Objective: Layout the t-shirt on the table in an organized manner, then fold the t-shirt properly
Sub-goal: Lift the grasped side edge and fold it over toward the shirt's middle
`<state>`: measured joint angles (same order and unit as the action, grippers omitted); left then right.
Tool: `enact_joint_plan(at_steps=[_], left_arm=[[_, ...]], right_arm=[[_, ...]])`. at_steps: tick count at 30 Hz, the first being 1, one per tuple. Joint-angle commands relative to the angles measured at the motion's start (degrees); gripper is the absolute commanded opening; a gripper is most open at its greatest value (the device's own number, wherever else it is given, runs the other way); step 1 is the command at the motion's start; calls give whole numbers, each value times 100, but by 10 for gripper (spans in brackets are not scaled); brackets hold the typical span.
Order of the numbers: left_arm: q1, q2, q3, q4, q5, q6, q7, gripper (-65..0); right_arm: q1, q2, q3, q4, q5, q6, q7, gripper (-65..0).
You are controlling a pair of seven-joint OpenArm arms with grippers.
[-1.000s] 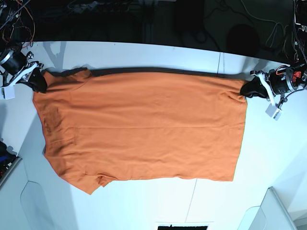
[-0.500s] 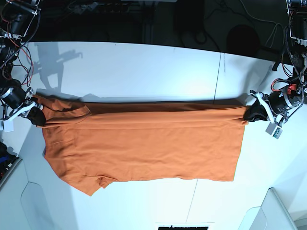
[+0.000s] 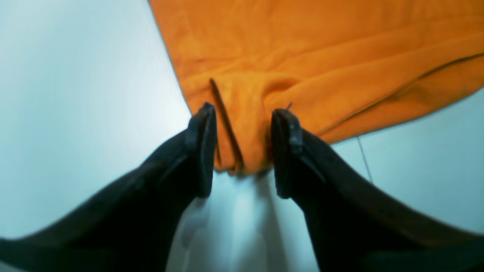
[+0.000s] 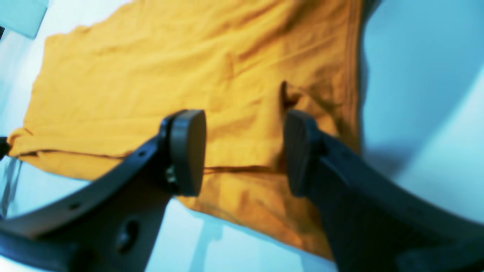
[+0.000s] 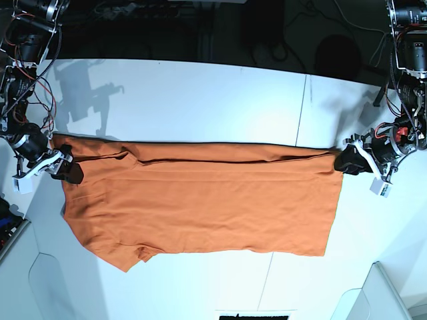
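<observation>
Garment: we see the bright orange short-sleeved cotton t-shirt point(image 5: 200, 203) lying folded across the middle of the large flat white tabletop point(image 5: 200, 93), its long fold line facing the far edge.
Left gripper point(image 3: 242, 151): we find its black claws spread, with the shirt's corner lying between them, near the bench's right edge.
Right gripper point(image 4: 244, 151): spread too, claws hovering over the cloth near the bench's left edge.
</observation>
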<state>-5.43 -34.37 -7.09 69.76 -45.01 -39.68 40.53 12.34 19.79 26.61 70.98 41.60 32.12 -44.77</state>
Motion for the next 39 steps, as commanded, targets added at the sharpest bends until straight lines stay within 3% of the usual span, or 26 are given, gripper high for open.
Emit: enact_joint_plan(at_steps=[1,10,14,16,25,32,39], left_arm=[[-118,-186,-109,140,-284,-32,-57,-383],[177,-245,-1207,271,-1786,-32,1102,-382],[404,-216,-1307,271,-2011,-32,1113,-267],[466,-116,-1307,271,-1980,-32,1113,-234],[481,337,-1307,153,-1394,-32,815,-233],[431,466,-1307,151,-382,-11,-26,-233],[428,498,-1307,149,-273,85,-278,-233]], right_arm=[[122,116,175,157,127,-20,33,-325],[-385,238,1255,251,164,-61,-249,-325],[-835,197,1226,236,68,-151,-50,-325],[-984,186,1226,221,83,-149,76,-325],[-997,-151,876,219,101,-149,278,-325],[-997,-361,621,219,17,-195,450,-325],[-894,-365,621,219,79,-192,448,-325]])
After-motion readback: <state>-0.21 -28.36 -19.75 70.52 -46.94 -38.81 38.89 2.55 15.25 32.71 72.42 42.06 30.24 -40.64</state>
